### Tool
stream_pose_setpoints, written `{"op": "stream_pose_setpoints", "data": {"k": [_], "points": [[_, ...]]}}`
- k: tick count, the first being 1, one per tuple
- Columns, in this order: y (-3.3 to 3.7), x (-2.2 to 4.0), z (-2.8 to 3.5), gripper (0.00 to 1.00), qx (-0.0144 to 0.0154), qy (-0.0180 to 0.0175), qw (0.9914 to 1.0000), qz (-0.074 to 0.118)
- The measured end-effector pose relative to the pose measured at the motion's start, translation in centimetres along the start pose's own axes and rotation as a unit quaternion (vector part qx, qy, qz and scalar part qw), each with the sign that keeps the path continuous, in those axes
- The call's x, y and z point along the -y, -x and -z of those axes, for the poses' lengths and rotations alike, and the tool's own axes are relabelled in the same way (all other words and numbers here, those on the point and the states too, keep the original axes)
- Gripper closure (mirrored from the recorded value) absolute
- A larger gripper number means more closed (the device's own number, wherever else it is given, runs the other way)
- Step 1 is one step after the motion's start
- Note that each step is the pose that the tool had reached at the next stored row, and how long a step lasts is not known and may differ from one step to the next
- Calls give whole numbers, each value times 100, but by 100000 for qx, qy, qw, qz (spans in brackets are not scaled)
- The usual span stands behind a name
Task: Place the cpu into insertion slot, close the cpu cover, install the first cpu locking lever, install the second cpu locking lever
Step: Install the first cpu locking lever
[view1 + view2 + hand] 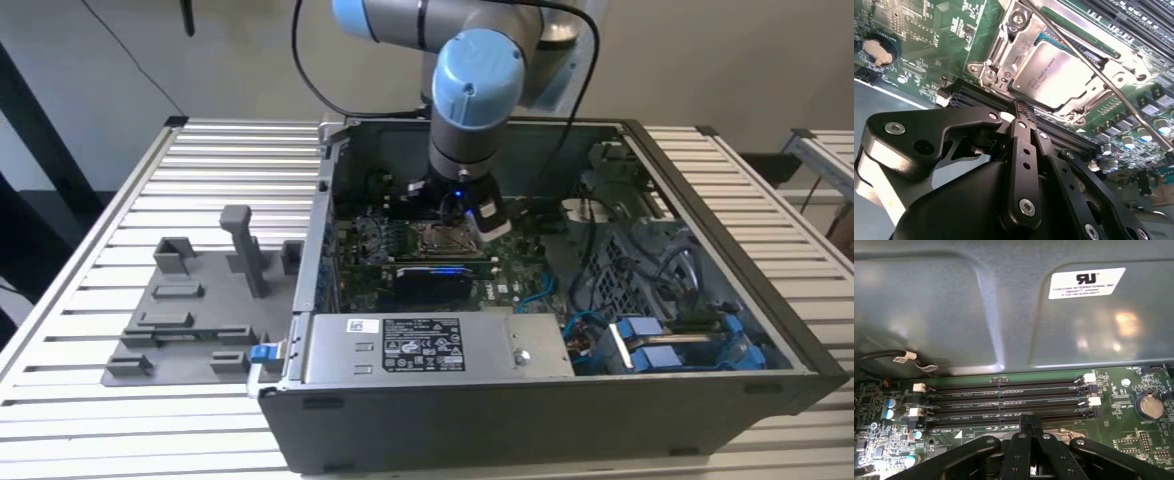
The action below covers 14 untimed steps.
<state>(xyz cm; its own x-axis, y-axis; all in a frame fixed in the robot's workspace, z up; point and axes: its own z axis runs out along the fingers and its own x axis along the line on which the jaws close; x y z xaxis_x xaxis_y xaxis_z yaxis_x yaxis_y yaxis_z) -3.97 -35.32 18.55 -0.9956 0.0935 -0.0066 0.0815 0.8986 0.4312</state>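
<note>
The cpu [1059, 75] lies flat in the insertion slot [445, 237], its silver-tan top showing through the window of the cpu cover [1004, 47]. The cover lies shut over it. One thin metal lever rod [1104, 82] runs slantwise across one side of the cover. A second rod [1079, 30] lies along the adjoining side. My gripper [1023, 107] hangs just beside the socket, over the memory slots, with its black fingers pressed together and nothing between them. In the exterior view the gripper [451, 220] stands directly above the socket inside the open case.
Long black memory slots [1004, 402] run beside the socket, with the grey case wall [1004, 305] close behind them. A coin battery [1149, 406] sits on the board. The power supply [427, 345] and blue cables [627, 335] fill the case front. A grey fixture [200, 300] lies on the table.
</note>
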Motion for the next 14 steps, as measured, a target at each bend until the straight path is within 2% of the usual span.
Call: {"op": "stream_pose_setpoints", "data": {"k": [5,14], "points": [[26,-2,-9,89,-8,308,100000,-8],[44,-3,-14,89,-102,1486,99989,-63]]}}
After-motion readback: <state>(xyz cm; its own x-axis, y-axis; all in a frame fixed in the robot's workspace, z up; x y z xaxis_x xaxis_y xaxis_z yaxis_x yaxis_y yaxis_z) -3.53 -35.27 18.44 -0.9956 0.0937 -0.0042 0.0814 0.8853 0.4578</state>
